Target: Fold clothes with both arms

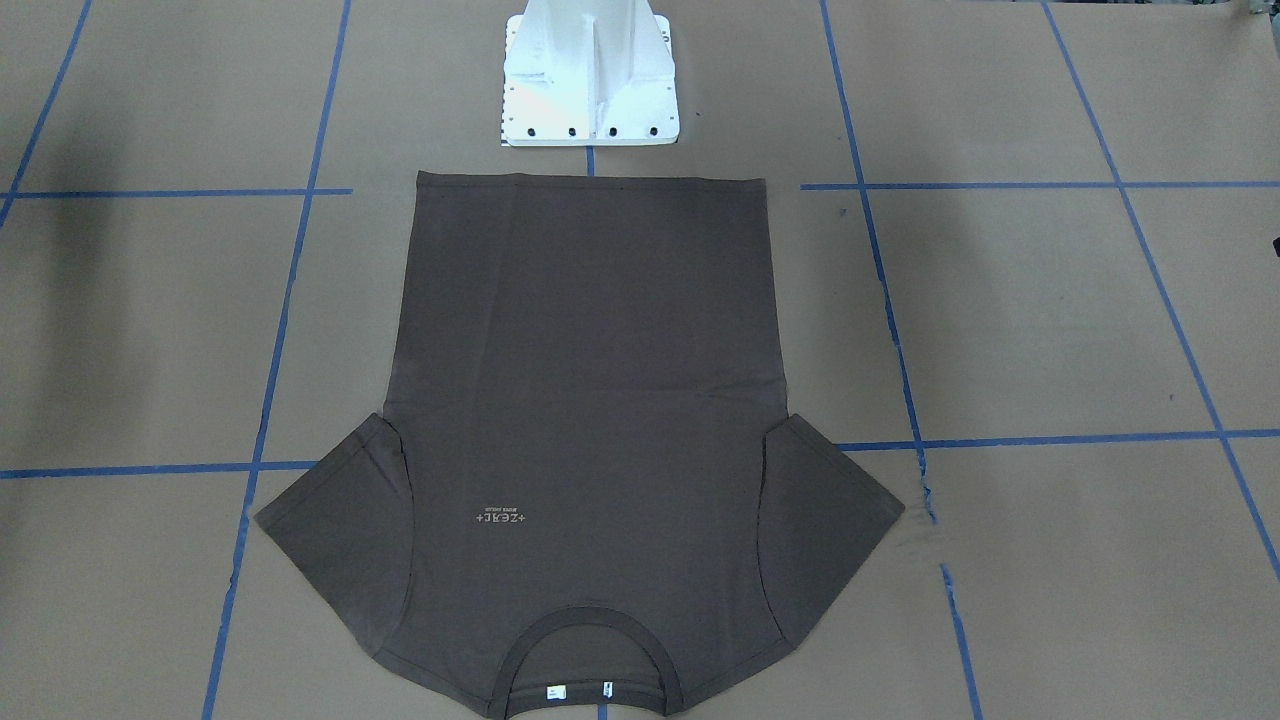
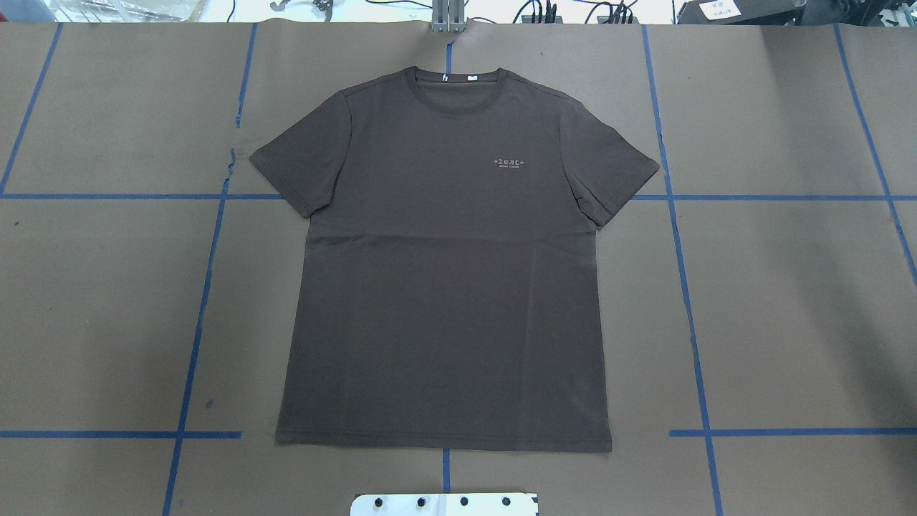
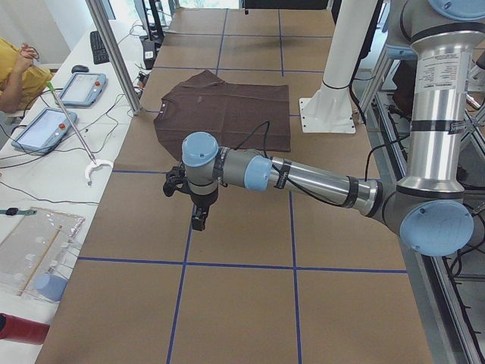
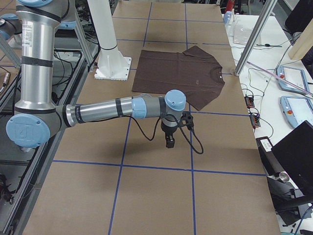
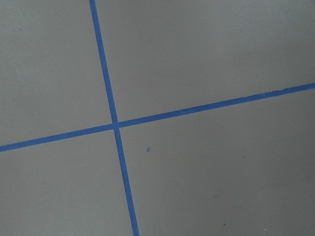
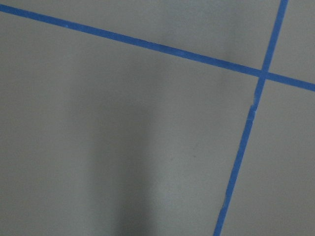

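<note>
Right now you see the dark brown T-shirt (image 2: 444,287) spread flat and face up on the tabletop (image 2: 788,301). Its hem lies just beside the white pedestal (image 2: 444,504), with the collar on the side far from the robot. Well apart from it, the left tool (image 3: 198,221) and right tool (image 4: 169,143) hang pointing down above blue tape lines (image 5: 106,83). You cannot tell whether either is open or closed.

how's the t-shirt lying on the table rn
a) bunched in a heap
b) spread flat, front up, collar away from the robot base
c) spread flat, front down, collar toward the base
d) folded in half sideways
b: the T-shirt lies spread flat with its chest lettering showing, its hem next to the white pedestal base and its collar at the far end.
</note>
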You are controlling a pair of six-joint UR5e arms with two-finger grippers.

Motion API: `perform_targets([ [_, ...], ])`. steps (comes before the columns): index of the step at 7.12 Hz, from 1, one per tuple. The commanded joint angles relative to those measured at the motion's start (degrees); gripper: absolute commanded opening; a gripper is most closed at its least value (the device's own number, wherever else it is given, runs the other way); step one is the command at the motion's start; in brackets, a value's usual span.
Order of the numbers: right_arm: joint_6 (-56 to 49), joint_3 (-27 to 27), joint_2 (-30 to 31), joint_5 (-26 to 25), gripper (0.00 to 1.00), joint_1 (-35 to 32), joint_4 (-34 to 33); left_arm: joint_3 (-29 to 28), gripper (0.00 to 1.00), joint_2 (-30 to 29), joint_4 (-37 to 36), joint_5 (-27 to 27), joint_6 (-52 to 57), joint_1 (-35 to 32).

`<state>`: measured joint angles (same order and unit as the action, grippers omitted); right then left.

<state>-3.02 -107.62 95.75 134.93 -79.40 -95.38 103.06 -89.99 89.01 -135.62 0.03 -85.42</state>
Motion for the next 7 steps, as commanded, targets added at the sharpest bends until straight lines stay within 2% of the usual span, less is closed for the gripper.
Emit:
perform_targets([
  [1, 6.6, 4.0, -6.7, -0.1, 1.0, 6.1, 7.3, -0.5, 1.0, -0.4, 1.9, -0.2, -0.5, 0.1],
  [3, 27.3, 11.3, -16.5, -1.7, 1.0, 12.8, 16.1, -1.6, 1.0, -0.5, 4.9, -0.3, -0.2, 0.1],
  [5, 43.9, 22.9, -24.4, -2.1, 0.99, 17.6, 28.8, -3.7, 1.0, -0.3, 8.6, -2.5, -0.2, 0.1],
  [6, 54.3, 26.6, -27.0, -4.9, 0.95, 19.6, 34.4, -4.1, 1.0, -0.3, 9.0, -4.5, -0.1, 0.1],
  [7, 63.0, 29.6, -30.9, -10.8, 0.91, 23.0, 35.7, -4.7, 1.0, -0.3, 9.6, -4.6, -0.1, 0.1],
])
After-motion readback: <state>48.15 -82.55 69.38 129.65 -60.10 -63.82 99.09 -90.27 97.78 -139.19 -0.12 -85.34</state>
